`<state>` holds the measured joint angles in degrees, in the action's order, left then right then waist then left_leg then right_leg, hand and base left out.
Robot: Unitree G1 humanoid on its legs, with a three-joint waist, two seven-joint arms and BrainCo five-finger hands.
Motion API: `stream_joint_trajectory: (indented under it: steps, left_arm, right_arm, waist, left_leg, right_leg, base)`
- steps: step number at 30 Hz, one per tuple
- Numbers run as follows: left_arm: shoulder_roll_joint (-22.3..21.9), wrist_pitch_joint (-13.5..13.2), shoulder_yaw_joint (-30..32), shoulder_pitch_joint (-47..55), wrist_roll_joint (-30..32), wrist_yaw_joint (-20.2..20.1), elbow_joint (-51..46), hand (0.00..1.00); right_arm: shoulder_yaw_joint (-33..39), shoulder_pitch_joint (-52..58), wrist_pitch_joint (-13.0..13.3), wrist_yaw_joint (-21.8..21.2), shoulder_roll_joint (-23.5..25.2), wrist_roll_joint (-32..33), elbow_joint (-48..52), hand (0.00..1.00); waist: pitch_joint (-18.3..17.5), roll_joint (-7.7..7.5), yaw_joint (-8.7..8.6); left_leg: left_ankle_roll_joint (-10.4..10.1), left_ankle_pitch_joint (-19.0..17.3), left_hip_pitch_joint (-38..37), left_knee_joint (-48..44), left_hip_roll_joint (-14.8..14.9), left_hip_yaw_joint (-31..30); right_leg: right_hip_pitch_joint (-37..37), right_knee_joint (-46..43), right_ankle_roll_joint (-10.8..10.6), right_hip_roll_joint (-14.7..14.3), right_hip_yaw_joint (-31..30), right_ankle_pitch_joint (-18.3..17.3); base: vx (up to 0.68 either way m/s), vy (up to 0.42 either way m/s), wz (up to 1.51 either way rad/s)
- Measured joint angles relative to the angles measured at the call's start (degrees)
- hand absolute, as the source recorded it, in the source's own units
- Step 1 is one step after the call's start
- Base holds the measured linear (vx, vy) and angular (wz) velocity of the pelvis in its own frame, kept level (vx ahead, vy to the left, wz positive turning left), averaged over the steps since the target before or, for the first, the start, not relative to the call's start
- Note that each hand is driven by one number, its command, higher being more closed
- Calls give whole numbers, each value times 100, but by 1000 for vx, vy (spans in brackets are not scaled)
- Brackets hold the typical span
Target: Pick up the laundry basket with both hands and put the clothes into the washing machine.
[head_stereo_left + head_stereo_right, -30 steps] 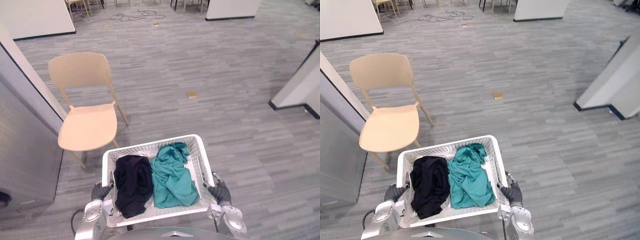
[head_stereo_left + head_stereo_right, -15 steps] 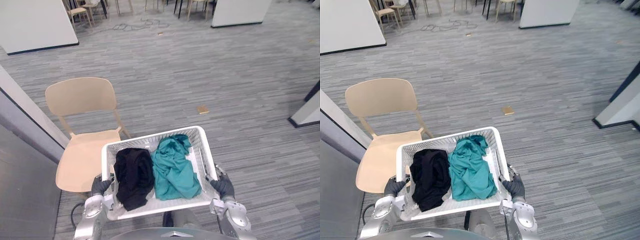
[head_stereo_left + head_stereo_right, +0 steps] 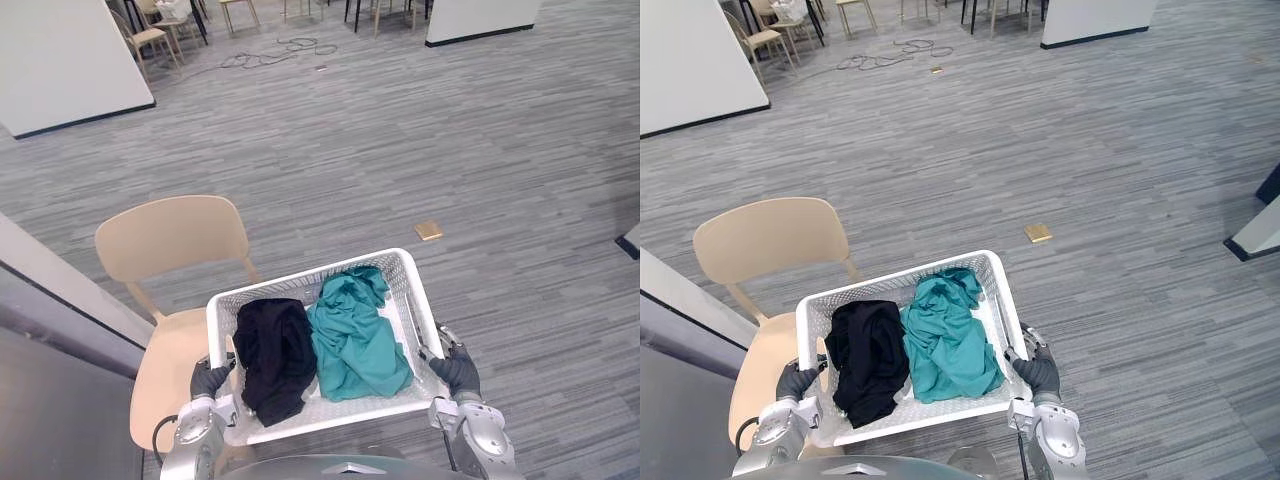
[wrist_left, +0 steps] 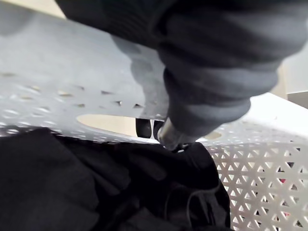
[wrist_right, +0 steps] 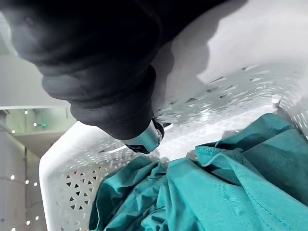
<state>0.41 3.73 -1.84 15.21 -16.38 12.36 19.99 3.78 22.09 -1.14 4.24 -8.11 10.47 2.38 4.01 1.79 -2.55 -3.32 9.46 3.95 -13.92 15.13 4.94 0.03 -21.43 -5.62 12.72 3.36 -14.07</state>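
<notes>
I hold a white perforated laundry basket (image 3: pixel 300 286) off the floor in front of me. A black garment (image 3: pixel 272 357) lies in its left half and a teal garment (image 3: pixel 357 336) in its right half. My left hand (image 3: pixel 209 379) grips the basket's left side and my right hand (image 3: pixel 457 371) its right side. In the left wrist view my left hand (image 4: pixel 202 72) has a finger (image 4: pixel 169 134) hooked through the handle slot above the black garment (image 4: pixel 96 187). In the right wrist view my right hand (image 5: pixel 106 82) curls a finger (image 5: pixel 147 137) into the handle slot beside the teal garment (image 5: pixel 216 187).
A beige chair (image 3: pixel 170 300) stands just beyond and left of the basket, its seat partly under it. A grey panel edge (image 3: pixel 60 310) runs along the lower left. A small tan square (image 3: pixel 429 230) lies on the grey floor. White partitions (image 3: pixel 60 60) and chairs stand far off.
The whole view has shifted: the chair and floor now sit lower and further right, the grey panel shows less. The basket stays held the same way in both hands.
</notes>
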Motion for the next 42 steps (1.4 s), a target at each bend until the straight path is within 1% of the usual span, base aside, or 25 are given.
stream_joint_trajectory:
  steps: [1,2,3,4,5,6,7,8,10,11,14,16,17,18,20,23,26,28,30,32,33,34,37,38,42]
  left_arm:
    - [42,1,-2,-55,-41,1,151,100]
    - [253,13,-23,-88,-44,4,354,100]
    - [352,24,-49,-84,-49,4,379,100]
    - [492,24,-53,-70,-99,2,375,100]
    - [559,21,-50,-73,-99,2,374,100]
    - [600,21,-53,-81,-98,2,374,100]
    - [650,15,-48,-97,-99,1,367,100]
    - [672,6,-44,-119,-98,1,359,100]
    - [663,5,-45,-158,-98,1,360,100]
    - [657,7,-45,-206,-98,2,364,100]
    - [637,25,-42,-304,-96,2,573,100]
    - [617,32,-38,-321,-97,2,692,100]
    - [578,31,-28,-321,-98,2,708,100]
    - [450,32,30,-319,-98,5,718,100]
    - [330,32,89,-324,-99,11,717,100]
    - [348,33,347,-328,-106,31,706,100]
    - [538,33,626,-575,-106,75,646,100]
    - [690,32,883,-895,-106,118,544,100]
    - [818,31,1011,-1134,-109,137,544,100]
    - [1012,18,1183,-1392,-170,209,545,100]
    - [1053,11,1208,-1435,-202,229,545,100]
    - [1157,8,1258,-1548,-258,238,555,100]
    - [1420,7,1270,-1914,-265,244,694,100]
    - [1542,7,1261,-2164,-270,240,910,100]
    - [1924,19,1108,-2808,-267,233,1348,100]
  right_arm:
    - [-1,-97,-41,-6,52,-35,-196,100]
    - [-27,-146,-137,-11,199,-155,-395,100]
    - [-42,-140,-175,-17,257,-190,-410,100]
    - [-64,-143,-192,-36,411,-199,-485,100]
    - [-79,-155,-191,-36,474,-198,-561,100]
    - [-79,-159,-192,-36,507,-198,-589,100]
    - [-92,-176,-192,-39,546,-198,-597,100]
    - [-101,-234,-191,-42,540,-198,-611,100]
    - [-93,-347,-184,-42,533,-197,-669,100]
    - [-61,-458,-171,-43,518,-195,-811,100]
    - [-33,-496,-172,-41,506,-190,-1016,100]
    - [-60,-482,-196,-48,414,-195,-1032,100]
    - [-60,-482,-196,-51,383,-195,-1034,100]
    - [-50,-486,-195,-51,252,-192,-1034,100]
    - [-69,-571,-194,-53,127,-192,-1037,100]
    - [-311,-856,-187,-99,82,-192,-1235,100]
    - [-646,-1380,-188,-126,86,-192,-1334,100]
    - [-878,-2021,-189,-125,84,-190,-1631,100]
    - [-1039,-2421,-189,-114,91,-186,-1784,100]
    - [-1306,-3029,-188,-108,78,-176,-2005,100]
    - [-1370,-3159,-185,-106,74,-173,-2052,100]
    - [-1476,-3453,-178,-98,60,-159,-2218,100]
    - [-1647,-3941,-179,-2,41,-64,-2548,100]
    - [-1684,-4172,-180,-3,37,-50,-2723,100]
    - [-1721,-4757,-195,13,59,111,-3368,100]
  waist:
    - [-69,-31,-81]
    - [-148,-230,-118]
    - [-157,-254,-124]
    - [-196,-361,-130]
    - [-217,-401,-110]
    - [-184,-349,-99]
    - [-186,-353,-88]
    - [-182,-346,-60]
    - [-168,-324,-46]
    - [-133,-274,-29]
    - [-117,-263,-33]
    - [-112,-264,-29]
    - [-102,-246,-29]
    - [-122,-179,-26]
    - [-126,-126,52]
    - [-59,-224,137]
    - [43,-339,200]
    - [263,-391,304]
    - [439,-389,346]
    - [635,-367,447]
    - [652,-365,463]
    - [799,-351,470]
    - [1020,-337,512]
    - [1198,-321,537]
    - [1527,-301,565]
  left_leg:
    - [-393,-315,-122,146,-69,74]
    - [-647,-504,-321,468,-280,209]
    - [-675,-524,-396,610,-358,265]
    - [-680,-533,-508,810,-464,359]
    - [-681,-534,-559,900,-500,429]
    - [-675,-539,-583,942,-527,463]
    - [-615,-585,-619,1013,-587,528]
    - [-643,-628,-655,1122,-639,633]
    - [-649,-710,-687,1327,-676,772]
    - [-642,-749,-668,1442,-685,819]
    - [-625,-738,-556,1525,-726,855]
    - [-641,-702,-519,1538,-726,849]
    - [-657,-675,-465,1565,-721,819]
    - [-664,-611,-405,1723,-716,767]
    - [-657,-471,-339,1868,-708,757]
    - [-629,-350,-259,1839,-705,736]
    - [-571,-229,107,1835,-713,602]
    - [-559,-133,371,1748,-713,553]
    - [-537,-152,568,1543,-710,449]
    - [-519,-227,855,1282,-686,427]
    - [-511,-237,951,1228,-685,422]
    - [-505,-244,1049,1132,-685,364]
    - [-501,-249,1403,922,-666,240]
    - [-498,-251,1461,850,-662,215]
    - [-488,-252,1754,687,-646,147]
  right_leg:
    - [14,18,-121,86,-15,-8]
    - [47,161,-306,297,-60,156]
    - [75,263,-340,351,-116,251]
    - [123,476,-407,429,-191,497]
    - [194,626,-438,450,-260,696]
    - [211,722,-464,472,-287,807]
    - [218,852,-520,520,-325,952]
    - [182,971,-589,565,-400,1017]
    - [129,1152,-638,592,-466,1041]
    - [36,1261,-694,593,-490,1052]
    - [-52,1529,-922,639,-481,1042]
    - [-61,1589,-1053,650,-468,937]
    - [-79,1595,-1069,643,-464,916]
    - [-183,1551,-1070,610,-423,885]
    - [-393,1477,-1045,579,-458,878]
    - [-434,1474,-1046,573,-463,1005]
    - [-669,1518,-1038,571,-377,1145]
    - [-810,1560,-1042,572,-315,1270]
    - [-821,1597,-1040,577,-255,1319]
    - [-968,1606,-1043,574,-250,1380]
    - [-1032,1610,-1041,574,-254,1400]
    - [-1037,1634,-1039,574,-222,1433]
    - [-1205,1624,-1032,558,-103,1481]
    - [-1216,1622,-1035,555,-95,1509]
    - [-1439,1546,-1019,535,-97,1559]
  base:
    - [250,651,3]
    - [144,449,11]
    - [140,511,1]
    - [77,305,-5]
    - [69,333,-4]
    - [28,253,-6]
    - [-13,238,-20]
    - [-49,146,-27]
    - [-105,72,-33]
    - [-135,26,-37]
    - [-147,-37,-18]
    - [-157,-71,-6]
    - [-189,-70,13]
    - [-177,-48,21]
    - [-159,-20,10]
    - [-104,2,2]
    - [-76,5,19]
    - [-83,6,21]
    - [-75,6,20]
    - [-78,6,7]
    - [-50,4,6]
    - [-45,-1,18]
    - [-54,-4,18]
    - [-59,-3,7]
    - [-78,-5,4]
